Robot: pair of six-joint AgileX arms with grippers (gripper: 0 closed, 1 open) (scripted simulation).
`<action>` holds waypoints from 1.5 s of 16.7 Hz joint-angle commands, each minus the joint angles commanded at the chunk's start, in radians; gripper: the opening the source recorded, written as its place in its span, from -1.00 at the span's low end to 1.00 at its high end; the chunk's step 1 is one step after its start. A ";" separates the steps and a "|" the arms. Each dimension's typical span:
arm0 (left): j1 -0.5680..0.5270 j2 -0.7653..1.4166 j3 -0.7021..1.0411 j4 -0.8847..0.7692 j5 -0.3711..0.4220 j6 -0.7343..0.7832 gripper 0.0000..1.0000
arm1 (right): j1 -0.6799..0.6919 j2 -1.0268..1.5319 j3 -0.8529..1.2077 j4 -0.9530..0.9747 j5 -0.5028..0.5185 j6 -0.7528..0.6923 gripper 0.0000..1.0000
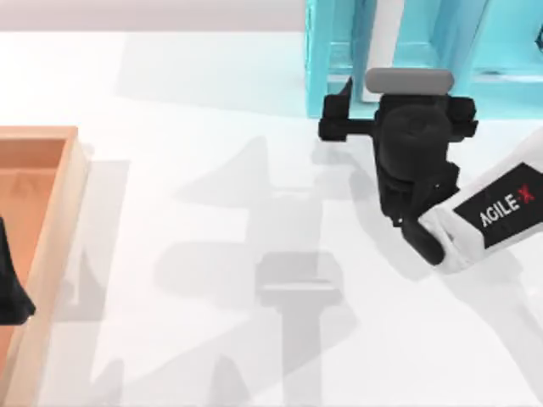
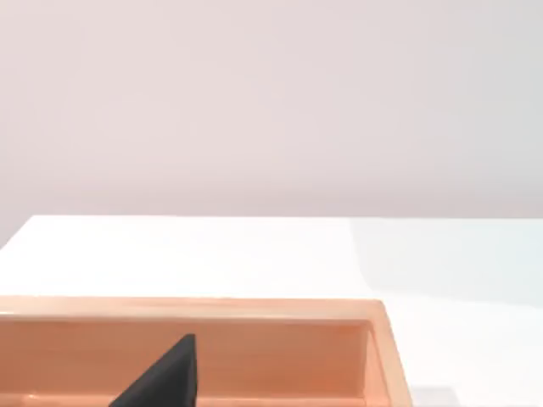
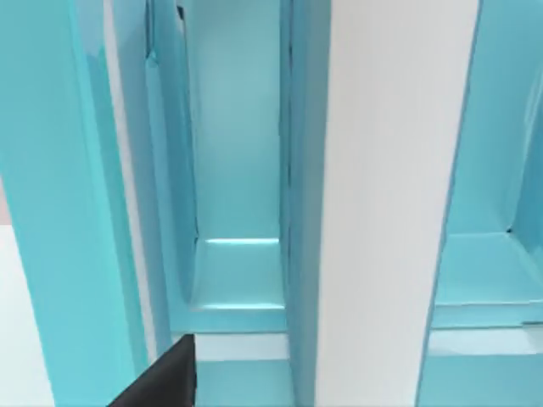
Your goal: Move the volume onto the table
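Volume (image 3: 386, 195) stands upright in the light-blue shelf (image 1: 327, 59) at the table's (image 1: 212, 212) far edge, white pages facing out, long axis vertical. Right gripper (image 1: 377, 72) sits at it, finger spread can't tell. Left arm parked over the wooden tray (image 1: 51, 220).

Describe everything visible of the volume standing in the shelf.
The volume stands upright in the light-blue shelf at the far edge of the table, page edges facing out. In the right wrist view these pages form a broad, plain white vertical band, with a thin teal-blue cover edge running along one side. From above, the volume shows as a white strip between shelf walls. Its base rests on the shelf floor. The right gripper hovers directly in front of it; contact cannot be judged.
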 joint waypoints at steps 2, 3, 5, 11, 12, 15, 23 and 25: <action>0.000 0.000 0.000 0.000 0.000 0.000 1.00 | 0.000 0.000 0.000 0.000 0.000 0.000 1.00; 0.000 0.000 0.000 0.000 0.000 0.000 1.00 | 0.000 0.000 0.000 0.000 0.000 0.000 1.00; 0.000 0.000 0.000 0.000 0.000 0.000 1.00 | -0.005 -0.001 -0.002 -0.003 -0.003 0.000 1.00; 0.000 0.000 0.000 0.000 0.000 0.000 1.00 | -0.046 0.101 0.185 -0.079 -0.044 -0.007 1.00; 0.000 0.000 0.000 0.000 0.000 0.000 1.00 | -0.057 0.126 0.231 -0.100 -0.055 -0.009 1.00; 0.000 0.000 0.000 0.000 0.000 0.000 1.00 | -0.089 0.196 0.364 -0.160 -0.086 -0.014 1.00; 0.000 0.000 0.000 0.000 0.000 0.000 1.00 | -0.113 0.245 0.460 -0.205 -0.109 -0.018 1.00; 0.000 0.000 0.000 0.000 0.000 0.000 1.00 | -0.113 0.245 0.460 -0.205 -0.109 -0.018 0.70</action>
